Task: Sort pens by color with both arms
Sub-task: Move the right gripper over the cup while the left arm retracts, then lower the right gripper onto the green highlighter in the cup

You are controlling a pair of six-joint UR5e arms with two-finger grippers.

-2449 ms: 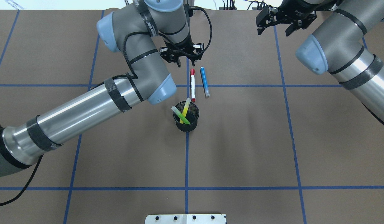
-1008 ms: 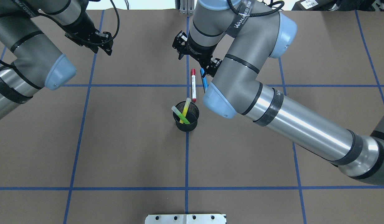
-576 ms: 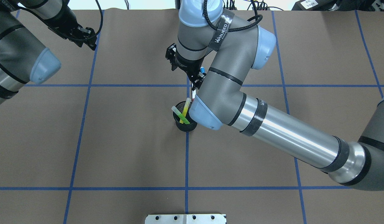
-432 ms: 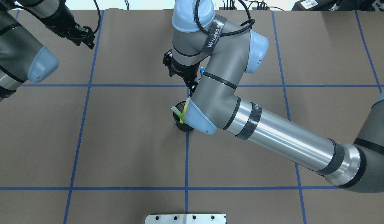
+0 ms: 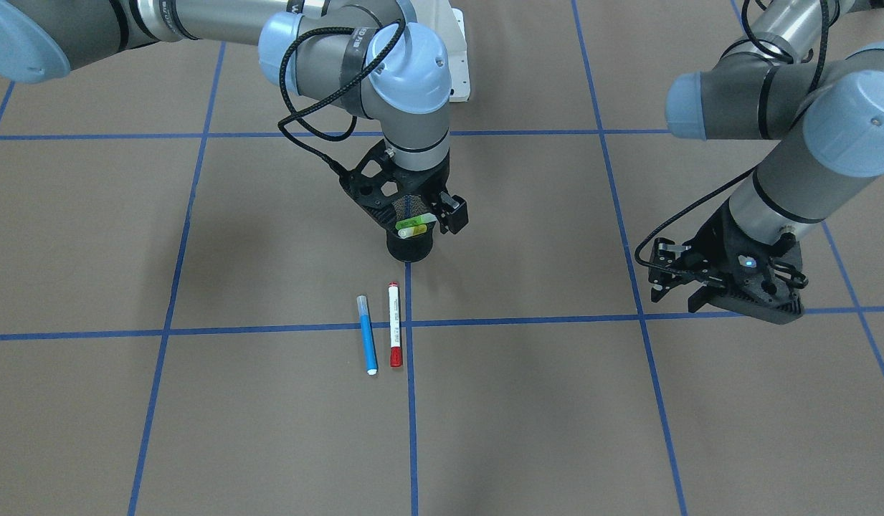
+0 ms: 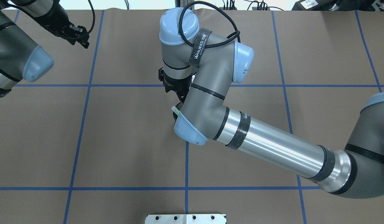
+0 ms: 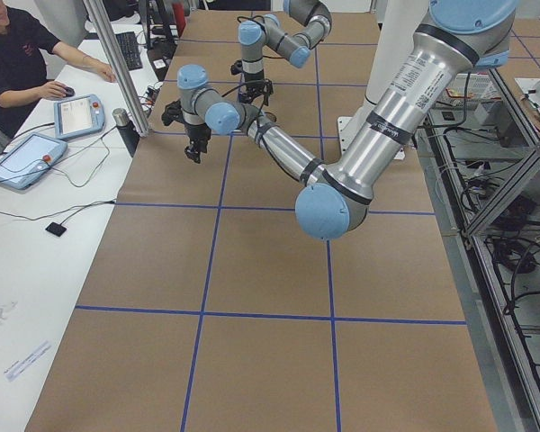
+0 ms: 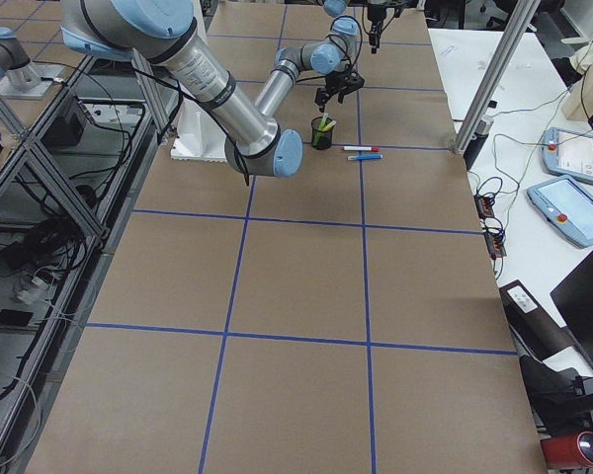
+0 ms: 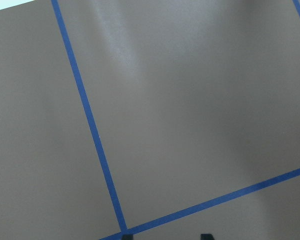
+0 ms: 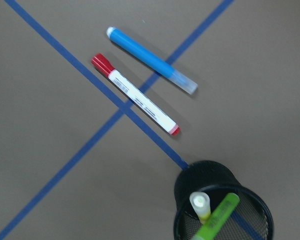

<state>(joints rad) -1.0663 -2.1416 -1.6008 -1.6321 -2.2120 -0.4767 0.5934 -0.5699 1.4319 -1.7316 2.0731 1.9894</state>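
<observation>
Low at frame centre, blue pen (image 5: 368, 335) and red pen (image 5: 394, 325) lying side by side, not touching; just above, cup (image 5: 409, 249) with green pen (image 5: 411, 223) and yellow pen (image 5: 418, 231) leaning inside; right gripper (image 5: 407, 204) over its rim, jaws spread, empty; at right edge, left gripper (image 5: 682, 290), jaws spread, empty.

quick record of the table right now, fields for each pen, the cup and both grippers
blue pen: lying flat, beside red-capped pen
red-capped pen: lying flat, across a tape line
green pen: standing in cup
yellow pen: standing in cup
cup: upright, under right gripper
right gripper: open, empty, above cup
left gripper: open, empty, far from the pens
</observation>
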